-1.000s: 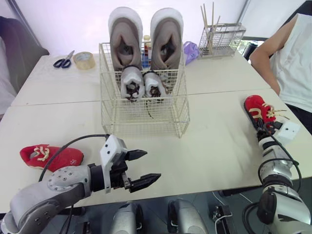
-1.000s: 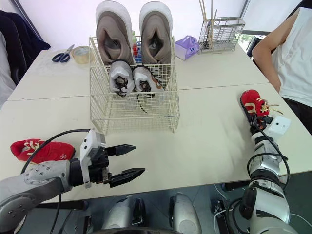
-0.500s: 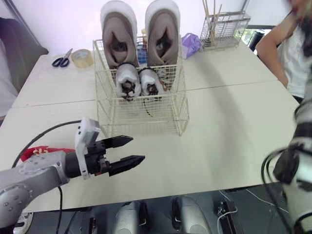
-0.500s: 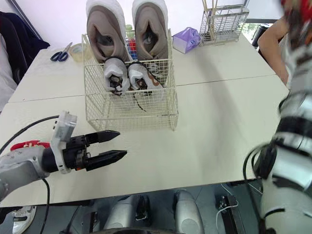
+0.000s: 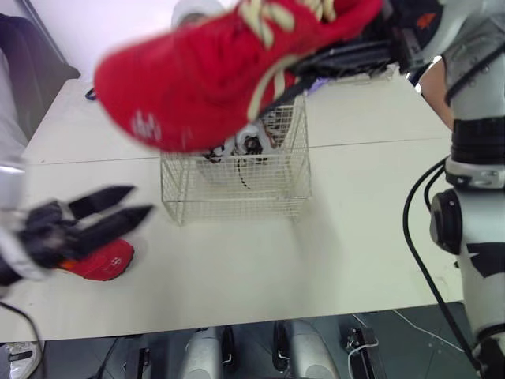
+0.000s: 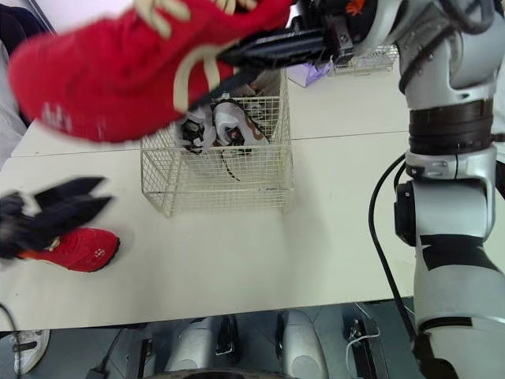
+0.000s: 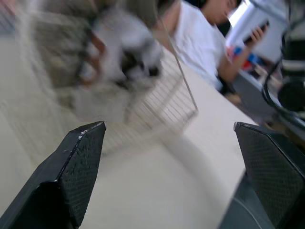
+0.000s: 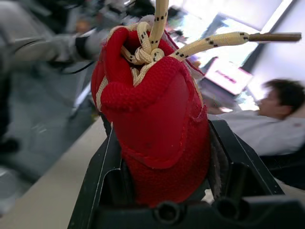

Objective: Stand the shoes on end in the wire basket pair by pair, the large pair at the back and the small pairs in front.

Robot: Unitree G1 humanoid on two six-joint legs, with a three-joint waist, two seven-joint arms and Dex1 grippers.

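A white table (image 5: 363,197) runs across the room, with a cream wire basket (image 5: 237,193) standing towards its far side. The right gripper (image 8: 164,133) is raised so near the head camera that the red fabric shoe with cream laces (image 5: 213,71) in its grasp covers the top of the basket and whatever stands at its back. Its two black fingers (image 8: 107,176) are clamped on the sides of the shoe's heel end, toe pointing away. Under the shoe, the small white shoes (image 6: 221,126) show in part through the basket's wire. A white rounded edge (image 5: 193,9) shows above the held shoe, cut off by the frame, too little to identify. A second red shoe (image 6: 75,249) lies flat on the table at the robot's left, its heel end hidden by the blurred left gripper (image 5: 139,200), whose fingers are spread with nothing between them. A person in a white shirt (image 7: 200,38) sits beyond the table.
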